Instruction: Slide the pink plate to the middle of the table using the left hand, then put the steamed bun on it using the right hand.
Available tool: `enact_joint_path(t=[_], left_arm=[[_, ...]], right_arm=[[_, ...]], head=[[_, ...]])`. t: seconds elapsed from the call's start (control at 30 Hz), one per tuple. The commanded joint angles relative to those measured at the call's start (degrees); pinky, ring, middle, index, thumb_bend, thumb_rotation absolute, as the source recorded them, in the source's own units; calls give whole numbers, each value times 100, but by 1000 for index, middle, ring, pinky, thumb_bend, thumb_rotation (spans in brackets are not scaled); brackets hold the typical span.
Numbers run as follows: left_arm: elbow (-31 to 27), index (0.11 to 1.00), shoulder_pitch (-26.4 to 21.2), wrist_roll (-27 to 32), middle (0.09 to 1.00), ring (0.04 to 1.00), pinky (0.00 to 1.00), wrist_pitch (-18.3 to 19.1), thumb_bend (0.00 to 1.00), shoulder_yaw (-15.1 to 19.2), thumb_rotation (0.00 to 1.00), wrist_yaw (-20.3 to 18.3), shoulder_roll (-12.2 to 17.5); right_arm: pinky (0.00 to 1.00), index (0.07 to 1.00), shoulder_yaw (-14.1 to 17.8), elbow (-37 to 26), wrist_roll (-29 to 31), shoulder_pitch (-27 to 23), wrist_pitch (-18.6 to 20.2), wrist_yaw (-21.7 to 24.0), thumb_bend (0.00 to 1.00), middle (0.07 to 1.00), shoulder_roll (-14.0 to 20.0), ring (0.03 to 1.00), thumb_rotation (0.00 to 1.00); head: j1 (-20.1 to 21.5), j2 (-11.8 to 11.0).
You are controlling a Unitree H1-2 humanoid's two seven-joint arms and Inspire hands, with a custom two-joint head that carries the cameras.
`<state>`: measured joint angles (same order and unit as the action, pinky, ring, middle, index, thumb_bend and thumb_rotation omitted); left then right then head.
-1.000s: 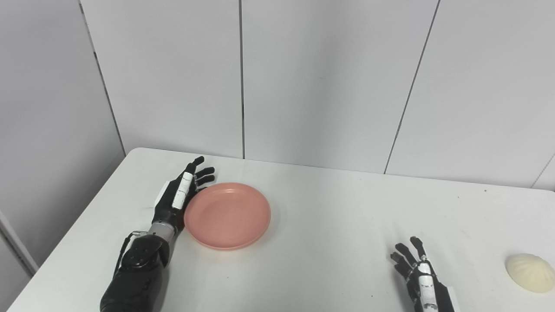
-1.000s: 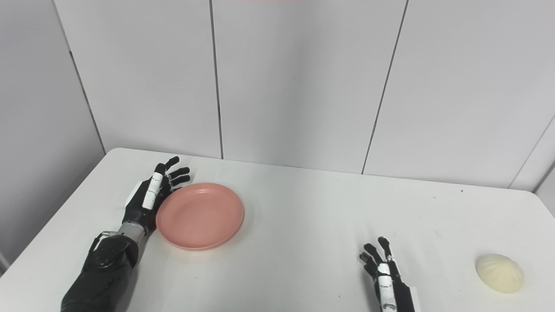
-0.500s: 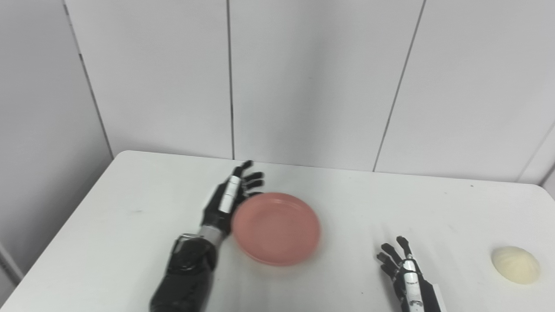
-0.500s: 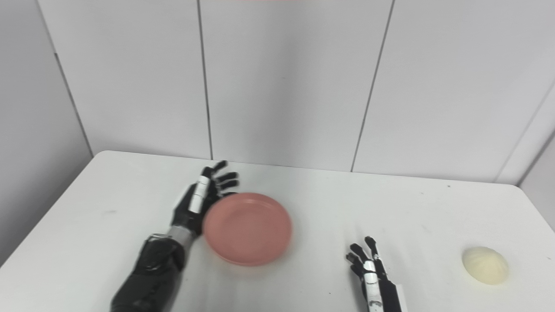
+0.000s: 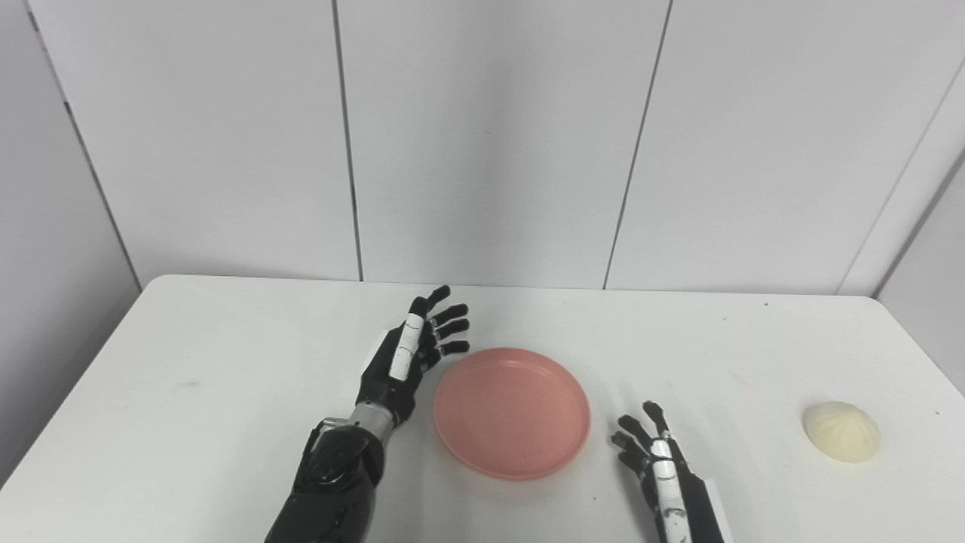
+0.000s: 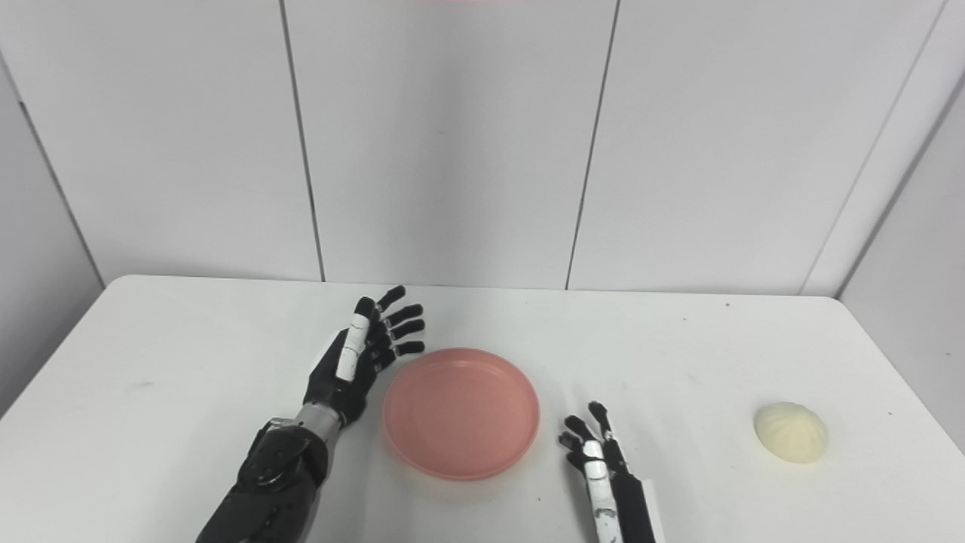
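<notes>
The pink plate lies flat near the middle of the white table, with nothing on it. My left hand stands open just left of the plate's rim, fingers spread and pointing away; a narrow gap shows between palm and rim. My right hand rests open at the front, just right of the plate, holding nothing. The pale steamed bun sits on the table far to the right, well apart from both hands.
A white panelled wall rises behind the table's far edge. The table's right edge runs close past the bun. Bare table surface lies between the right hand and the bun.
The left hand has pushed the plate rightwards to the table's middle and now stands slightly off its rim. The camera has also turned right. The right hand and the bun stay put.
</notes>
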<state>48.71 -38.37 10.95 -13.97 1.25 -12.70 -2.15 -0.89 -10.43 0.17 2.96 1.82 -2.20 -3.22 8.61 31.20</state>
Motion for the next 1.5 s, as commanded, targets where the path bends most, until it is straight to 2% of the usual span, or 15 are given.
enact_joint_path(t=[0.0, 0.3, 0.5, 0.6, 0.8, 0.93, 1.1, 1.13, 1.23, 1.33, 1.4, 1.47], left_arm=[[36, 908, 260, -42, 838, 835, 746, 512, 997, -5, 920, 59, -23], [-420, 923, 441, -89, 862, 864, 768, 786, 965, -74, 936, 51, -42], [-347, 919, 445, -159, 853, 849, 765, 669, 961, -72, 940, 160, -39], [-266, 902, 436, -142, 849, 861, 802, 591, 941, 37, 901, 285, -102], [-227, 907, 450, -307, 874, 895, 880, 433, 940, 3, 895, 479, -169], [-95, 921, 420, -478, 878, 911, 872, 313, 906, -69, 912, 567, -169], [137, 928, 341, -648, 889, 921, 849, 156, 909, -150, 926, 585, -130], [195, 928, 320, -672, 888, 919, 843, 118, 914, -154, 925, 591, -124], [373, 939, 250, -742, 891, 920, 829, 20, 939, -166, 929, 610, -106], [525, 944, 196, -817, 892, 915, 816, -92, 947, -186, 934, 652, -94], [634, 948, 161, -862, 896, 916, 817, -143, 953, -201, 937, 665, -77], [737, 948, 124, -863, 897, 917, 819, -173, 952, -193, 937, 689, -77]], right_arm=[[879, 939, -61, -197, -77, -121, 68, -47, 790, 860, -108, 834, 961], [908, 949, -152, -267, -216, -131, 188, -98, 759, 870, -201, 856, 981], [899, 946, -157, -280, -231, -123, 200, -110, 765, 869, -191, 855, 973], [892, 952, -175, -270, -290, -114, 158, -107, 761, 875, -161, 858, 982], [868, 957, -253, -170, -756, -131, -294, -219, 735, 882, -54, 853, 998], [862, 942, -186, -185, -1144, -230, -661, -427, 721, 886, 24, 855, 995], [845, 921, 55, -121, -1718, -547, -1127, -733, 744, 894, 373, 854, 1000], [839, 920, 91, -246, -1793, -612, -1067, -742, 765, 896, 407, 854, 1000], [829, 910, 183, -848, -2105, -773, -458, -583, 798, 904, 555, 858, 986], [788, 898, 253, -1346, -2607, -974, 153, -308, 777, 903, 854, 847, 988], [759, 881, 321, -1859, -3268, -1185, 953, 233, 795, 898, 1237, 847, 956], [730, 869, 373, -2258, -3820, -1345, 1552, 768, 812, 890, 1609, 843, 890]], head=[[75, 13], [227, 28], [281, 24], [333, 23], [391, 12], [487, -25], [591, -57], [609, -64], [669, -89], [692, -97], [717, -100], [728, -106]])
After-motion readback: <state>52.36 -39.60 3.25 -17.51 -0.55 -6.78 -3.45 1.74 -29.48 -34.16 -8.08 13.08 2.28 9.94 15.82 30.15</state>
